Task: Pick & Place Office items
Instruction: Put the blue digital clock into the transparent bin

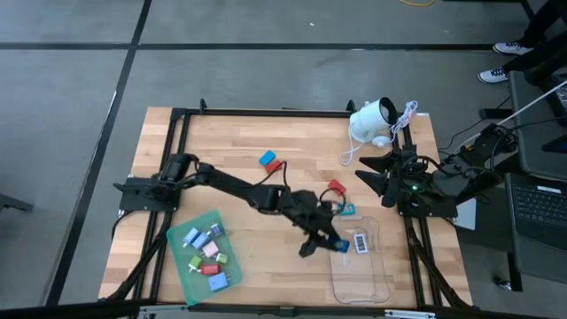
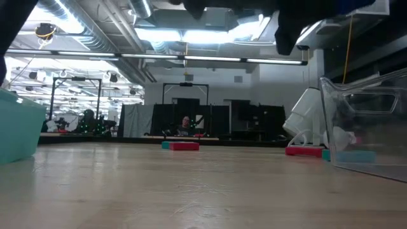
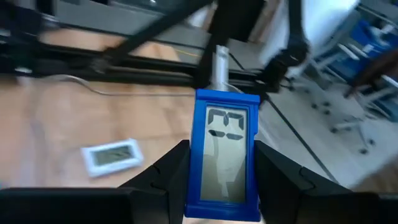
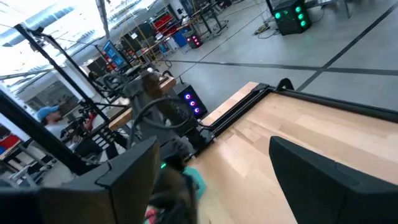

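The table (image 1: 266, 151) is the big thing here, butcher-block top with a black frame, and both arms sit on it. The left arm reaches out across the middle, and its claw (image 1: 326, 237) hangs right at the near edge of the clear tray (image 1: 361, 282), which spreads out just beyond and beside the claw. Well behind the claw, back toward that arm's base, is the green tray (image 1: 182, 257) with most of the office items (image 1: 209, 257) piled in it, teal, pink, red, blue bits. The white device (image 1: 372, 120) with its cord is off past the claw at the far corner, near the right arm. That arm's claw (image 1: 376, 177) is parked with its fingers wide apart, holding nothing. The left claw is clamped on a blue piece (image 3: 224, 152) with a little display face, fingers pressing both long sides, and it sticks out past the fingertips. Already in the clear tray, just beyond the claw, lies a white piece (image 1: 361, 242). A teal piece (image 1: 347, 209) and a red piece (image 1: 335, 187) sit close beside the claw on bare wood, and a blue and red pair (image 1: 270, 161) lies farther back. What could go wrong, I think: the blue one is only pinched on its edges, so it could slip or twist on release, bounce off the tray wall and end up outside. Or it drops on the white one and tips, and a low swing could clip the tray.
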Controlling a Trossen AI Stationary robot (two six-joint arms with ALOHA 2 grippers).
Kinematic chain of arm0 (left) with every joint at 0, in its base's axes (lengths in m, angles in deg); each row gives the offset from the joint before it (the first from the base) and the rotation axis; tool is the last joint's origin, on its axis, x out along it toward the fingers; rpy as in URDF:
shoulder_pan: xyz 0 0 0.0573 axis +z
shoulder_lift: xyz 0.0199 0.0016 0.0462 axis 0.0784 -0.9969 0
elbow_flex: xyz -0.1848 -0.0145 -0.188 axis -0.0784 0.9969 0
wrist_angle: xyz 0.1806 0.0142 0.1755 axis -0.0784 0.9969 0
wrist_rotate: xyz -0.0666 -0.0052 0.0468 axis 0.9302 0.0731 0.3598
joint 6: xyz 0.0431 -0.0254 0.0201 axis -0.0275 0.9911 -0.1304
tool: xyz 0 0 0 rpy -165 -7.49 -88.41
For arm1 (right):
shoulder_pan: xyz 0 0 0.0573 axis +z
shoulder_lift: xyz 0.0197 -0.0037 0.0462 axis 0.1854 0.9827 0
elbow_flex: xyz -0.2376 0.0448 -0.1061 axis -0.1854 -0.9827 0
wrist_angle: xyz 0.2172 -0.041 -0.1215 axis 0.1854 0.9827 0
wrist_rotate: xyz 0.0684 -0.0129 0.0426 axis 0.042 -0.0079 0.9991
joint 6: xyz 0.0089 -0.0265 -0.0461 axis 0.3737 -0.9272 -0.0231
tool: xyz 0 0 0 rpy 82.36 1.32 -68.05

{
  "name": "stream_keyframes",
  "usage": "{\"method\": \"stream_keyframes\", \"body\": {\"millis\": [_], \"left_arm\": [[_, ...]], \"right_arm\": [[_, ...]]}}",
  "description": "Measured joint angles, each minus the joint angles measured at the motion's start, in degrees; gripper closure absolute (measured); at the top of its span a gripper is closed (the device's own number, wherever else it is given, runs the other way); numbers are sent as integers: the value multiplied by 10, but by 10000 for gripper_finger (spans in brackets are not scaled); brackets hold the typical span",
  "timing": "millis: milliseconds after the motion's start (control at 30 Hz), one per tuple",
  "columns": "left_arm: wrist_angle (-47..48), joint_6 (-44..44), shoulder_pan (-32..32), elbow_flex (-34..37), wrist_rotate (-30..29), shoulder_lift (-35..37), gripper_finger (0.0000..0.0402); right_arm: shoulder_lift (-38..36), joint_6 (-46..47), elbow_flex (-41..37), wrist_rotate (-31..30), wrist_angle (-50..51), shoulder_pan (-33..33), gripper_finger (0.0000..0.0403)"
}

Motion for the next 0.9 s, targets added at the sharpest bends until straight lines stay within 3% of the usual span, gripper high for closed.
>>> {"method": "stream_keyframes", "body": {"millis": [233,600,800,900], "left_arm": [[-9,-9,38,0,-6,-24,259],[-86,2,41,0,0,-74,257],[-103,10,47,0,-2,-76,169],[-108,18,55,-12,3,-76,146]], "right_arm": [[0,0,0,1,-1,0,96],[0,0,0,1,-1,0,96],[0,0,0,1,-1,0,96],[0,0,0,1,-1,0,96]]}}
